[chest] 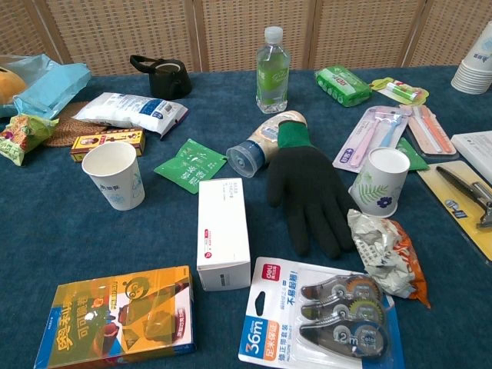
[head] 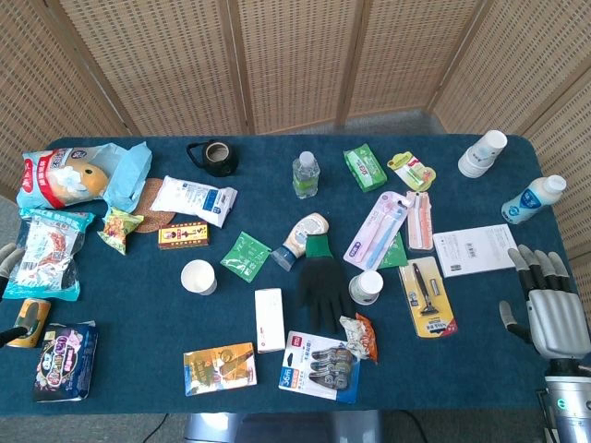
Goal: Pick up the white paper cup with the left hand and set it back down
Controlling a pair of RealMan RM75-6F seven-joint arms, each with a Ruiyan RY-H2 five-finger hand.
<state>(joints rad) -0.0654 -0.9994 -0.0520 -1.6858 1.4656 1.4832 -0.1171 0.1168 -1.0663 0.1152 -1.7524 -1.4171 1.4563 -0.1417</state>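
Head view: right hand (head: pixel 552 309) flat, fingers spread, empty; left hand (head: pixel 9 260) barely visible, grip unclear.

We see a teal snack bag, an orange can and then bare blue surface (head: pixel 138 314) between our left hand (head: pixel 9 260) and the white paper cup (head: pixel 199 277). To the right of the cup lie a green sachet (head: pixel 246 255) and a white box (head: pixel 269 319); a yellow box (head: pixel 182 235) lies behind.

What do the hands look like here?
Only the head view shows them. Right hand: silver-grey metallic shell, light grey fingertips, segmented fingers, grey cylindrical wrist below. Left hand: just a sliver of grey fingers at the frame edge; no detail. A dark cable and a small green mark show at the right wrist.
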